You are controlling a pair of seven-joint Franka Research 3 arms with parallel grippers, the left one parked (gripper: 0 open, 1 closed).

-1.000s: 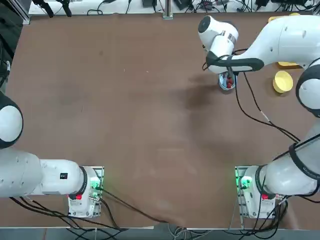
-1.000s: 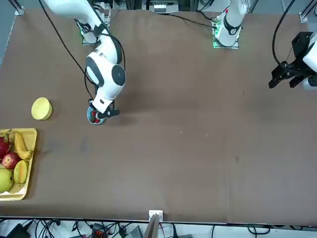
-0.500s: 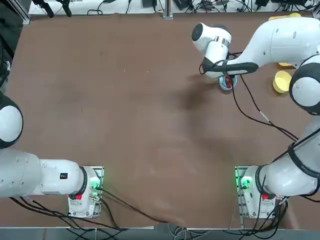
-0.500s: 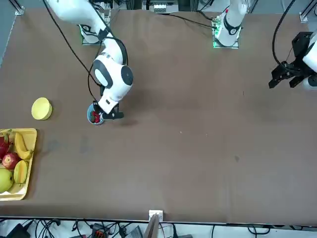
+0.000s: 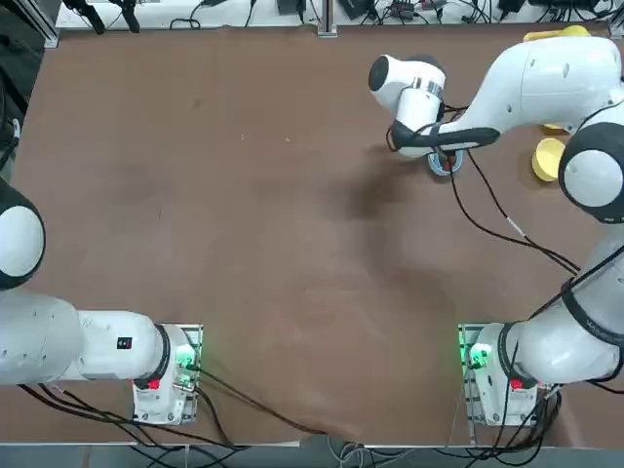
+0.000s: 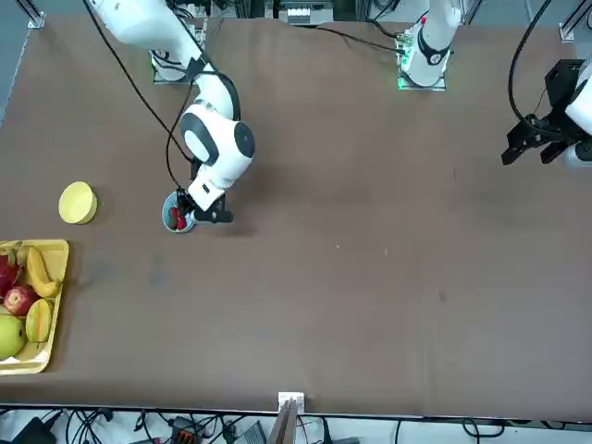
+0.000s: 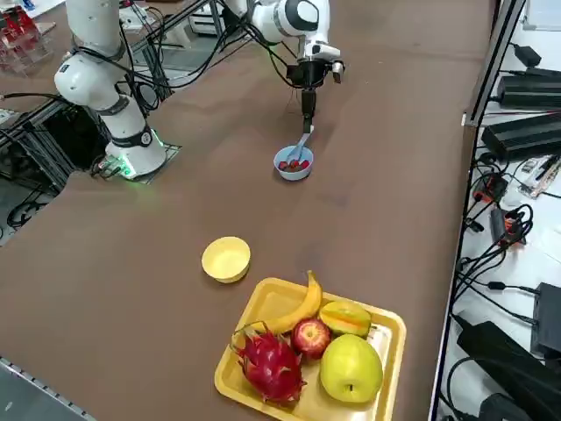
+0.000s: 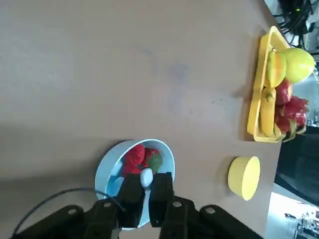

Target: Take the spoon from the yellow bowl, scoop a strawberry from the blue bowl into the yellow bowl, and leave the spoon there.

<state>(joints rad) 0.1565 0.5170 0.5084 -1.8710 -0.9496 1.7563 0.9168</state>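
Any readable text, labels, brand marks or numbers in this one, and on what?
None can be read.
Left arm's base: a small dark label, too small to read.
Blue bowl, yellow bowl, spoon, fruit tray and right gripper: no markings show.

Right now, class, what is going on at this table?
The right arm is working with a spoon at the blue bowl of strawberries. The right gripper hangs above that bowl, jaws shut on the spoon's handle, with the spoon tip down among the berries. The yellow bowl sits empty, off to one side, next to a tray of fruit. No strawberry has been carried over yet.
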